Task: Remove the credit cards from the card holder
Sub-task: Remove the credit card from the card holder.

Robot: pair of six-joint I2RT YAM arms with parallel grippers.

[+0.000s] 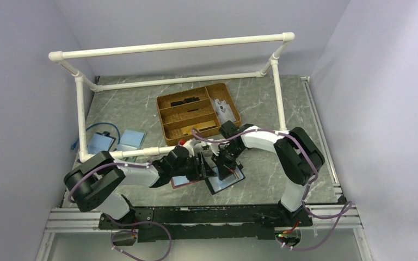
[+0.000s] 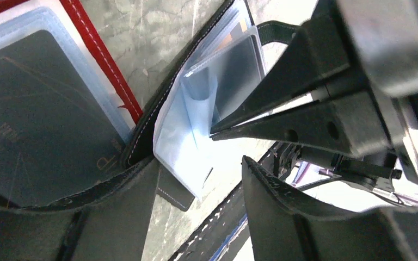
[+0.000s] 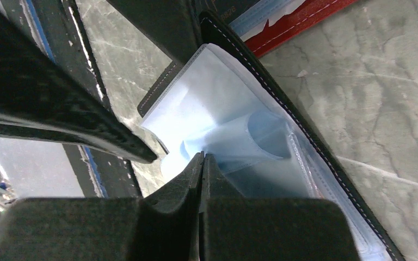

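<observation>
**Surface and room.** You are working on a grey, marble-veined tabletop. Pale lilac walls close it in on three sides. A white pipe frame stands over its far half. Both claws meet low over the near middle of the table.

**Left claw**. Its fingers stand apart, with the near corner of the black-edged holder between them. One finger touches the holder's stitched edge. The other stands clear of it.

**Right claw**. Its fingers are pressed together, with the tips down on the holder's clear sleeve. You cannot tell whether a leaf of the sleeve is caught between them.

**Task items.** The holder lies open on the table directly under both claws. A grey card sits in a sleeve pocket just beyond the right claw's tips.

**Other items.**
- A red holder lies on the left claw's left side, just beside the holder. It has a dark card in it.
- A brown tray stands well beyond the claws.
- Two blue pads lie far to the left of the left claw.
</observation>
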